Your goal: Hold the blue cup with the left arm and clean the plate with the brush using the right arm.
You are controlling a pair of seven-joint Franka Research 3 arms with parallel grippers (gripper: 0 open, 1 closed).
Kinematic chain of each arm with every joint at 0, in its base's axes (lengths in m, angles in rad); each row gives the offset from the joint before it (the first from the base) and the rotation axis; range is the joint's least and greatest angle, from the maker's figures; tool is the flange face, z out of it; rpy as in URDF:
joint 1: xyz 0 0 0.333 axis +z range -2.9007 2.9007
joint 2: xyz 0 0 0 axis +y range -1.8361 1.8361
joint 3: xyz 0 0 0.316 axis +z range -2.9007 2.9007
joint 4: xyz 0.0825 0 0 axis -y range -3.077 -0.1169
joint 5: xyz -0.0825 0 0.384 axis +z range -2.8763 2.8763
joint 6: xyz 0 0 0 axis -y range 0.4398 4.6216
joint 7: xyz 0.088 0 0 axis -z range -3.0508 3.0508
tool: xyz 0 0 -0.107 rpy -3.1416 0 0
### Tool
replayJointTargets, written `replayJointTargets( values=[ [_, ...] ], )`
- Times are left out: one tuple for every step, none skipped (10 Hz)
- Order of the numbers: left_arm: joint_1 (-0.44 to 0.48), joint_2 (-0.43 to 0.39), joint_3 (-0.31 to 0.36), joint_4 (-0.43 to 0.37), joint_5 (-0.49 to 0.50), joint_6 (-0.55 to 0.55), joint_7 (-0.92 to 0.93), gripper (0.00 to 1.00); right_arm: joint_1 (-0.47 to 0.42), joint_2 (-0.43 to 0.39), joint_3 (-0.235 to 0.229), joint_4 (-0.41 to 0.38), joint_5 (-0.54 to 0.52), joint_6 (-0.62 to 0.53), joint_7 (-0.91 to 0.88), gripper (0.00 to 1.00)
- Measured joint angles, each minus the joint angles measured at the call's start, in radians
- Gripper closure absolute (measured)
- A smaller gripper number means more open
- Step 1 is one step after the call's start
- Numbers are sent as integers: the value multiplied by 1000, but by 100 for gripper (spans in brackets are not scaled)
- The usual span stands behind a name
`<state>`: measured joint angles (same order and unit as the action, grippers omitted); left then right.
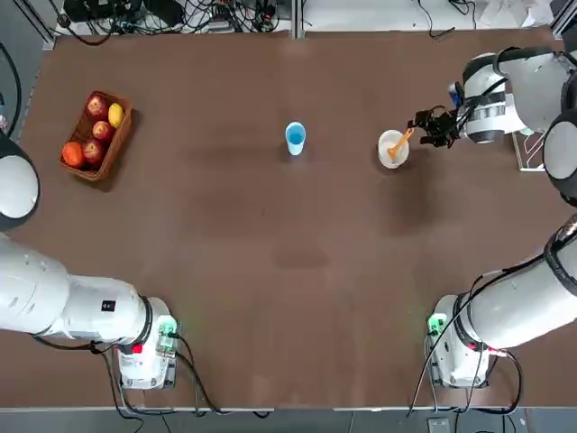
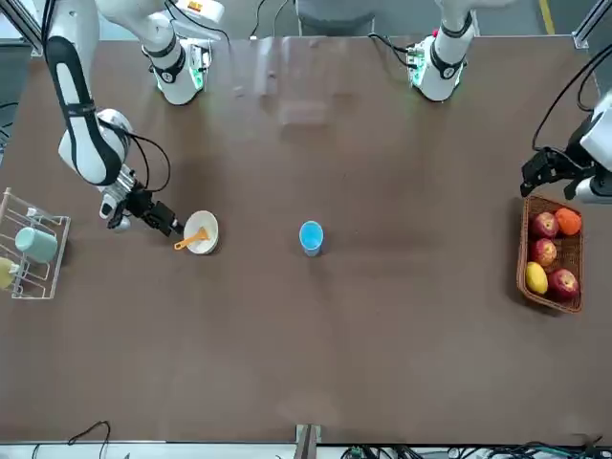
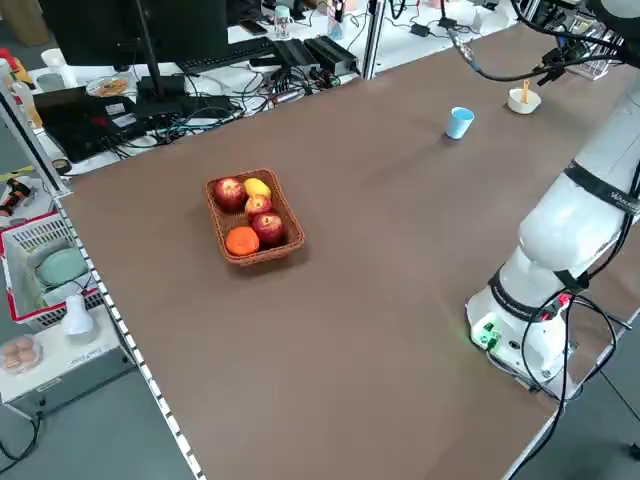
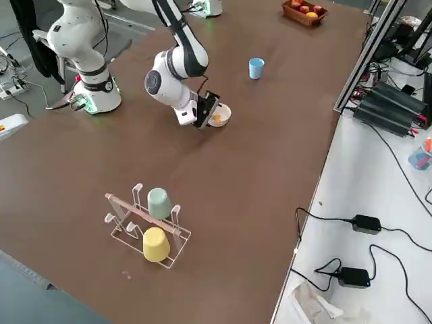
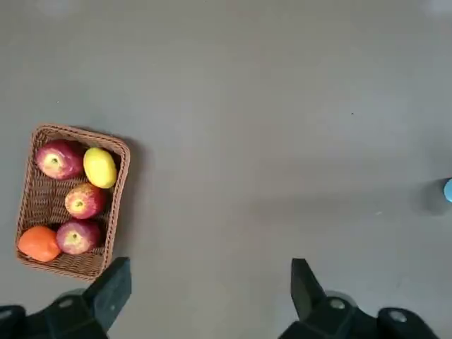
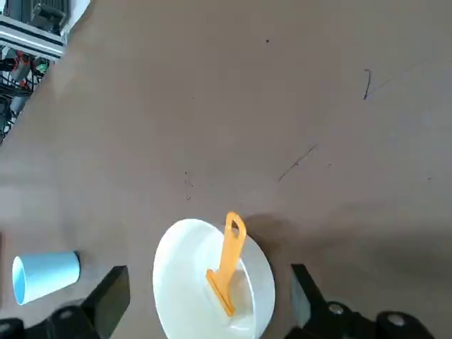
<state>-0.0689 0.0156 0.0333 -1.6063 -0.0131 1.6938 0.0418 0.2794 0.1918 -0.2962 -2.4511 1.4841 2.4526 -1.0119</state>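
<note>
The blue cup [image 1: 295,137] stands upright by itself near the table's middle, also in the front view [image 2: 311,236]. To its right sits the small white plate [image 1: 388,155] with the orange-handled brush [image 1: 400,142] lying in it, handle resting on the rim. My right gripper [image 1: 429,126] hovers just beside the plate, open and holding nothing; in its wrist view the brush [image 6: 227,261] lies between the spread fingers [image 6: 113,293]. My left gripper [image 2: 541,172] is open above the table by the fruit basket, far from the cup.
A wicker basket [image 1: 118,142] of apples, a lemon and an orange sits at the far left. A wire rack [image 4: 145,226] with a teal cup and a yellow cup stands beyond the right arm. Both arm bases stand at the near edge.
</note>
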Motion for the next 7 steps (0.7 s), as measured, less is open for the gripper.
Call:
replayJointTargets(
  values=[
    [0, 0, 0, 6, 0, -11, 1, 0, -1, 0, -1, 5, -25, 0, 8, 0],
    [-1, 1, -1, 13, 0, -13, 1, 0, -4, 0, -2, 12, -95, 2, 44, 0],
    [-2, 1, -1, 20, 0, -13, 1, 0, -15, 0, -2, 27, -199, 2, 115, 0],
    [-4, 2, -1, 25, 0, -15, 2, 0, -31, 0, -3, 47, -293, -1, 190, 0],
    [-6, 5, -1, 27, 0, -16, 2, 0, -43, -1, -3, 70, -373, -9, 266, 0],
    [-8, 8, -2, 30, 0, -16, 2, 0, -50, -1, -3, 93, -447, -24, 339, 0],
    [-10, 11, -5, 37, 0, -16, 2, 0, -58, -1, -3, 125, -538, -54, 430, 0]
  ],
)
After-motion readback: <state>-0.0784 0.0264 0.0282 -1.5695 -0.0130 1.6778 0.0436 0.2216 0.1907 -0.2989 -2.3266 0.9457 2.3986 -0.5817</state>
